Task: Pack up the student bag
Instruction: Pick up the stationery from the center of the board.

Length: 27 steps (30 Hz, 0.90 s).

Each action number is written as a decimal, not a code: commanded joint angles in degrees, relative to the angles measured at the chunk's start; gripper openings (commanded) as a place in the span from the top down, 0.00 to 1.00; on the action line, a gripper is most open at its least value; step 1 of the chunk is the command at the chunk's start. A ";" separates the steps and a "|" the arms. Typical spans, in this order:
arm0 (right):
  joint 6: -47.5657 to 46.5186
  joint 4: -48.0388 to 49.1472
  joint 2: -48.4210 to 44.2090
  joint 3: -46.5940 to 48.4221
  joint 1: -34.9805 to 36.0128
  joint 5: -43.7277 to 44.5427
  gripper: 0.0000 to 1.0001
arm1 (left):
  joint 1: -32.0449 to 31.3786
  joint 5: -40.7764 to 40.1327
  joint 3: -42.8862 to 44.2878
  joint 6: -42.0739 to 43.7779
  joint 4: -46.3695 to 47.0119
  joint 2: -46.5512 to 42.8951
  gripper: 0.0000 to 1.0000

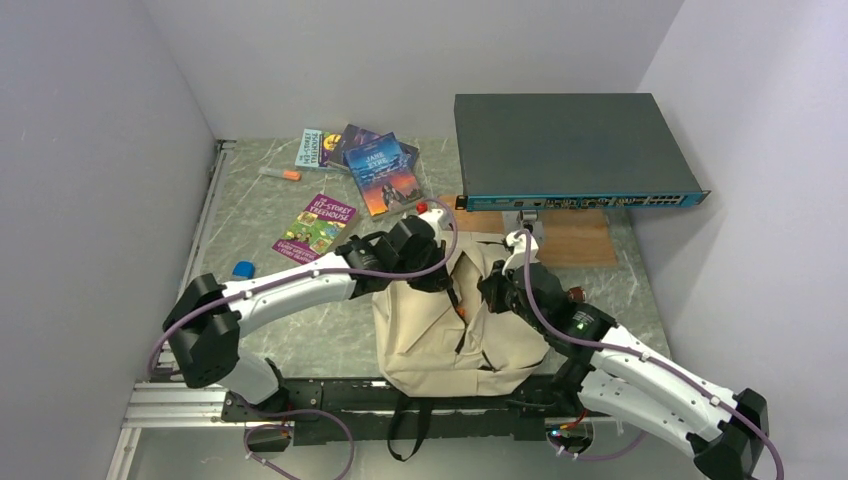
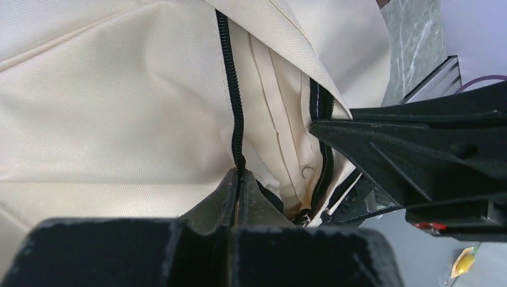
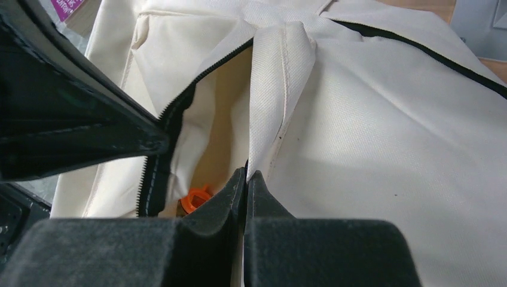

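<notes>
Top external view: where does your student bag (image 1: 450, 335) lie?
— On the surface toward the near edge, between the two bases, with its black straps hanging your way. The books (image 1: 365, 170) lie close together, at the far left. Your left arm (image 1: 300, 285) and right arm (image 1: 640, 362) meet over the bag's upper part, one on each side of the opening.

Left wrist: what have your left jaws got?
— They are pressed together on the bag's edge, right where the dark zipper (image 2: 230, 78) runs into the fingertips (image 2: 221, 194). I judge that this grip is meant to draw one lip of the mouth aside.

Right wrist: and your right jaws?
— Clamped on a fold of cream fabric at the opposite lip, fingertips (image 3: 233, 191) tight together. With the lips held apart, a gap shows an orange piece (image 3: 196, 198) inside; I cannot tell what it is.

So the mouth is ready for loading?
— Probably, but both your arms are occupied. One grip must let go before you fetch a book.
</notes>
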 commanded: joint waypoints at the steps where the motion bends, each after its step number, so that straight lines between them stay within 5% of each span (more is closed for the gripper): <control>1: -1.78 6.52 -1.54 1.46 0.02 3.84 1.00 | 1.69 -2.57 -0.25 2.61 -2.81 -5.69 1.00; 5: -1.04 8.21 -1.13 1.25 0.02 -0.04 1.00 | 2.05 -0.30 -2.00 2.87 -2.28 -8.85 0.98; 10: -0.43 11.20 -0.26 -0.18 0.02 -2.03 1.00 | 3.37 -2.07 -7.55 1.59 -2.78 -14.32 0.48; 15: 0.00 13.97 -1.97 -3.03 0.02 -4.36 1.00 | 7.00 -5.73 -13.90 2.55 -7.26 -26.86 0.23; 20: -0.13 13.46 -3.36 -3.37 0.02 -5.18 1.00 | 22.10 -15.02 -18.11 1.02 -21.97 -41.58 0.01; 23: -1.28 13.78 -4.55 -3.65 0.02 -5.23 1.00 | 32.91 -20.04 -20.70 1.92 -25.54 -44.73 0.00; 27: -1.63 12.46 -5.92 -3.25 0.03 -5.01 1.00 | 51.10 -15.70 -21.18 6.50 -23.71 -43.51 0.00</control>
